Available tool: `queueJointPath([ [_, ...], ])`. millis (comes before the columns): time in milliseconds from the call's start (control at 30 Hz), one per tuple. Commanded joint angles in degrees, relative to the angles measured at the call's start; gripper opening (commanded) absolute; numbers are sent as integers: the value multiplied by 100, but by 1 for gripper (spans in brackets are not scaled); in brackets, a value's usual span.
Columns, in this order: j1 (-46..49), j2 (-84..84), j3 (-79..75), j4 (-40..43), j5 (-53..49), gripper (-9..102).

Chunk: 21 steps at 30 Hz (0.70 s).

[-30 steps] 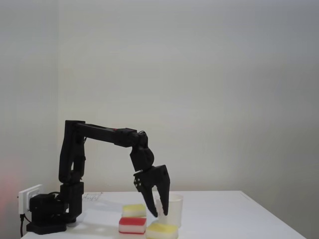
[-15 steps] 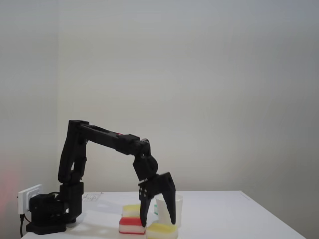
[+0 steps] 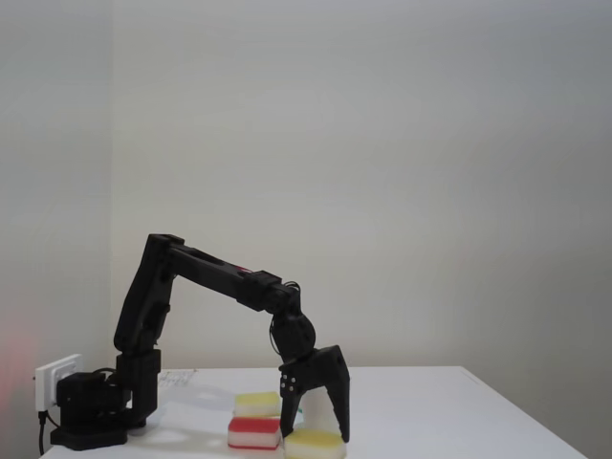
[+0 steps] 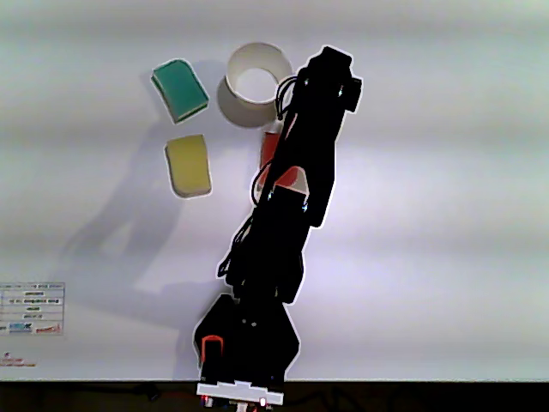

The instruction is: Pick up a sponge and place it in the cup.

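the gripper [image 3: 316,433] is open, its two fingers standing down around the sponge [image 3: 315,445] on the bench [image 3: 411,421], right in front of the cup [image 4: 256,84]. if it closes crooked, the sponge could slip out, or the fingers could bump the cup.

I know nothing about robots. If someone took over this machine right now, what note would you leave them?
Gripper: open and empty, pointing down, one finger on each side of the yellow sponge. Whether the fingers touch it cannot be told.
Sponge: flat on the table, at the front in the fixed view, not yet lifted.
Cup: upright just behind the gripper in the fixed view; from above it looks empty.
Done: the arm has reached the sponge.
Left: close on the sponge, lift it, carry it over the cup and drop it in.
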Motion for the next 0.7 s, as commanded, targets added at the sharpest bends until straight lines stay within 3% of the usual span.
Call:
queueJointPath([
  [0, 9, 88, -97, -97, 44, 38],
  [300, -18, -299, 44, -580, 44, 34],
  [667, 0, -659, 62, -861, 281, 0],
])
